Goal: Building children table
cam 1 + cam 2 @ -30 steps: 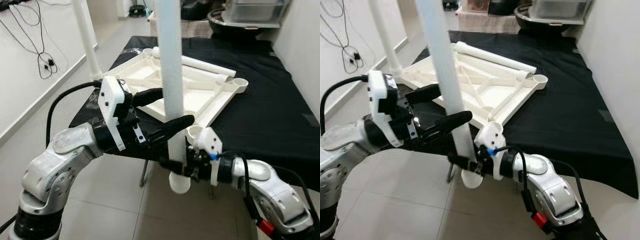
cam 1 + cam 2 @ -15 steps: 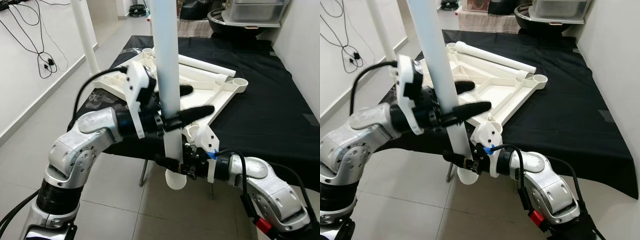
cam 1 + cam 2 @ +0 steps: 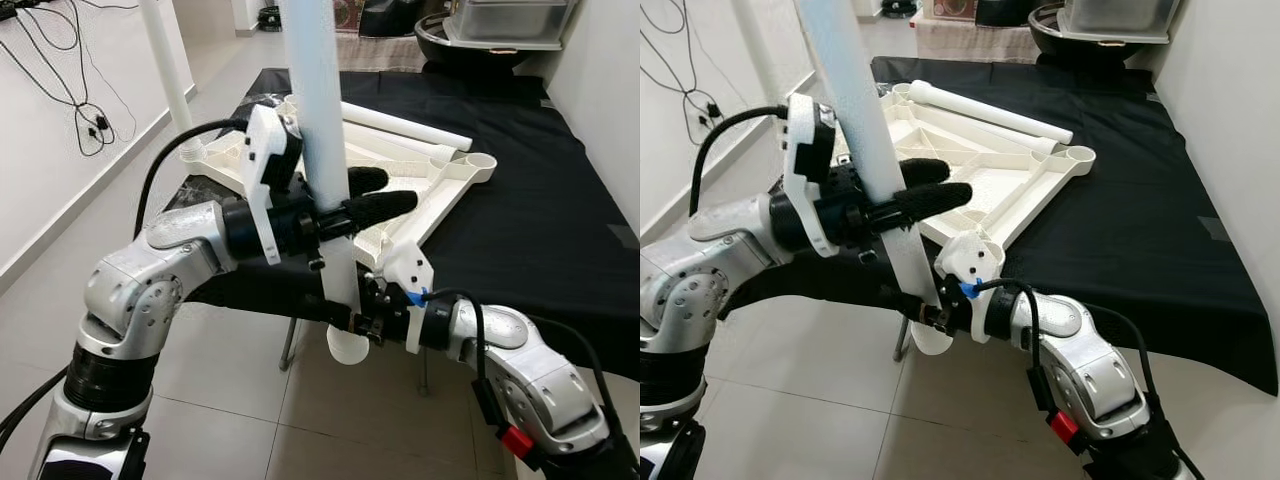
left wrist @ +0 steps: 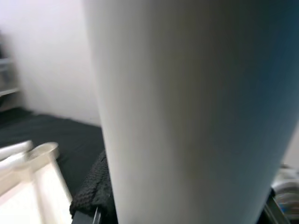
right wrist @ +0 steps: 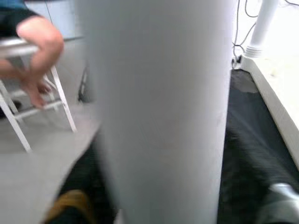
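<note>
A long white table leg (image 3: 315,100) stands nearly upright in front of me, its top leaning a little to my left. My left gripper (image 3: 365,193) is shut on the leg at mid-height, one black finger in front of it and one behind. My right gripper (image 3: 350,322) is shut on the leg just above its lower end (image 3: 347,350). Behind, the white table top (image 3: 440,185) lies upside down on the black-covered table (image 3: 520,200). One leg (image 3: 165,60) stands fixed in its left corner. Another leg (image 3: 400,125) lies across it. Close up, the held leg (image 4: 187,107) hides most of the left wrist view.
The black table's near edge is just behind the held leg; tiled floor lies below. Cables (image 3: 85,110) hang on the left wall, a grey bin (image 3: 500,25) stands at the back. In the right wrist view a person's leg (image 5: 39,39) rests by white chair legs (image 5: 63,107).
My left gripper swung in from the left, put its fingers around the leg and closed on it. The leg's top has tipped a little to the left. The right gripper kept its hold.
</note>
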`<state>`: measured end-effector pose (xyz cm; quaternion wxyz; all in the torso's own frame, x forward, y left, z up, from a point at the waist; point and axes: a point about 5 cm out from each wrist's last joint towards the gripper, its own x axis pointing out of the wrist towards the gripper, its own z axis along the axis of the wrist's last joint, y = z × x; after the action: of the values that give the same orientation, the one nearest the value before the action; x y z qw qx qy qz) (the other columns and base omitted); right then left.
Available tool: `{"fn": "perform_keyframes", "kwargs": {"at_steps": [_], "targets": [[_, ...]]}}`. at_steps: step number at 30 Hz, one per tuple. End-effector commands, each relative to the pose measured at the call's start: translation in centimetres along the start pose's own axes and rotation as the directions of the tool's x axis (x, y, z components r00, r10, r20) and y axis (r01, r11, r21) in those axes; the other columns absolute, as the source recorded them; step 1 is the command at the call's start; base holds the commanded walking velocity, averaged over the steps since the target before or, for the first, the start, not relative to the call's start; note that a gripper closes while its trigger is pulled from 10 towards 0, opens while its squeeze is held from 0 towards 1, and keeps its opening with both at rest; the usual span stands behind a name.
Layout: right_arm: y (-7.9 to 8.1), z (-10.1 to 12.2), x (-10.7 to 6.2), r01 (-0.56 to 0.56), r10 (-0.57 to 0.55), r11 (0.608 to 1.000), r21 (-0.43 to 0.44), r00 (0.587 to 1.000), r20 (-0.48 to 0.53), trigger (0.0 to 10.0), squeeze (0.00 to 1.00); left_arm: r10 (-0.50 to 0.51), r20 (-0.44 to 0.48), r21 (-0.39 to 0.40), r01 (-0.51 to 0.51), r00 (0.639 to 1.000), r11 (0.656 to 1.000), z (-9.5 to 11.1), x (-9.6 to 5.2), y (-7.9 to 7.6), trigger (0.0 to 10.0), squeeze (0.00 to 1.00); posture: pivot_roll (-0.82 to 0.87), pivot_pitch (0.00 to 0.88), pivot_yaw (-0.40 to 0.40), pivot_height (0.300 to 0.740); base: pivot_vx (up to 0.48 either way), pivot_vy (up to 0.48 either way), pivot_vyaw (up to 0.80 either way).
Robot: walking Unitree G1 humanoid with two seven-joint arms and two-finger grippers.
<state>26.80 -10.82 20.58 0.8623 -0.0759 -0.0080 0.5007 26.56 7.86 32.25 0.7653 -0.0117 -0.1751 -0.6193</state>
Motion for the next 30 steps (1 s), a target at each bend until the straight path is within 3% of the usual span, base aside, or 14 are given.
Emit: {"fn": "perform_keyframes", "kwargs": {"at_steps": [1, 7, 9, 13, 14, 15, 20, 25, 26, 27, 30], "targets": [[-0.5, 0.0, -0.2, 0.018, -0.018, 0.999, 0.037, 1.000, 0.014, 10.0, 1.00, -0.107, -0.002, -0.012, 0.107, 0.994, 0.994, 0.3, 0.1, -1.0, 0.0, 0.00, -0.03, 0.117, 0.034, 0.740, 0.000, 0.000, 0.00], [0.6, 0.2, 0.1, -0.147, 0.144, 0.987, 0.061, 0.989, 0.042, 10.0, 1.00, -0.192, -0.020, -0.025, 0.191, 0.981, 0.981, 0.3, 0.2, -1.6, 0.0, 0.00, -0.04, 0.116, 0.037, 0.740, 0.000, 0.000, 0.00], [2.1, 0.2, 0.3, -0.320, 0.318, 0.945, 0.071, 0.947, 0.045, 10.0, 1.00, -0.250, -0.035, -0.032, 0.249, 0.968, 0.968, 0.4, 0.5, -2.1, 0.0, 0.00, -0.03, 0.118, 0.038, 0.740, 0.000, 0.000, 0.00], [2.7, 0.3, 0.6, -0.407, 0.404, 0.910, 0.076, 0.913, 0.052, 10.0, 1.00, -0.290, -0.050, -0.036, 0.289, 0.956, 0.957, 0.4, 0.7, -2.4, 0.0, 0.00, -0.03, 0.118, 0.038, 0.740, 0.000, 0.000, 0.00], [2.9, 0.3, 0.9, -0.440, 0.438, 0.895, 0.076, 0.898, 0.043, 10.0, 0.21, -0.303, -0.054, -0.037, 0.301, 0.952, 0.953, 0.3, 0.8, -2.5, 0.0, 0.00, -0.03, 0.118, 0.039, 0.740, 0.000, 0.000, 0.00], [3.0, 0.2, 1.1, -0.465, 0.463, 0.882, 0.081, 0.885, 0.039, 10.0, 0.00, -0.312, -0.054, -0.039, 0.310, 0.948, 0.950, 0.3, 0.9, -2.6, 0.0, 0.00, -0.03, 0.120, 0.040, 0.740, 0.000, 0.000, 0.00], [2.9, 0.7, 2.8, -0.485, 0.479, 0.872, 0.067, 0.874, 0.085, 10.0, 0.00, -0.333, -0.052, -0.030, 0.332, 0.942, 0.943, 0.4, 1.3, -2.8, 0.0, 0.00, -0.03, 0.122, 0.038, 0.740, 0.000, 0.000, 0.00], [2.9, 0.9, 3.2, -0.482, 0.474, 0.874, 0.060, 0.873, 0.118, 10.0, 0.00, -0.329, -0.047, -0.020, 0.328, 0.943, 0.944, 0.7, 1.3, -2.6, 0.0, 0.00, -0.02, 0.124, 0.038, 0.740, 0.000, 0.000, 0.00], [3.0, 1.0, 3.3, -0.486, 0.476, 0.872, 0.059, 0.870, 0.129, 2.2, 0.00, -0.324, -0.045, -0.013, 0.324, 0.945, 0.946, 0.8, 1.3, -2.5, 0.0, 0.00, -0.02, 0.124, 0.038, 0.740, 0.000, 0.000, 0.00], [3.1, 1.0, 3.4, -0.491, 0.479, 0.869, 0.061, 0.866, 0.140, 0.7, 0.00, -0.321, -0.044, -0.007, 0.321, 0.946, 0.947, 1.0, 1.3, -2.4, 0.0, 0.00, -0.02, 0.124, 0.040, 0.740, 0.000, 0.000, 0.00], [3.2, 1.0, 3.4, -0.495, 0.482, 0.867, 0.063, 0.864, 0.147, 0.0, 0.00, -0.317, -0.039, -0.001, 0.318, 0.948, 0.948, 1.1, 1.3, -2.3, 0.0, 0.00, -0.02, 0.124, 0.039, 0.740, 0.000, 0.000, 0.00]]}}
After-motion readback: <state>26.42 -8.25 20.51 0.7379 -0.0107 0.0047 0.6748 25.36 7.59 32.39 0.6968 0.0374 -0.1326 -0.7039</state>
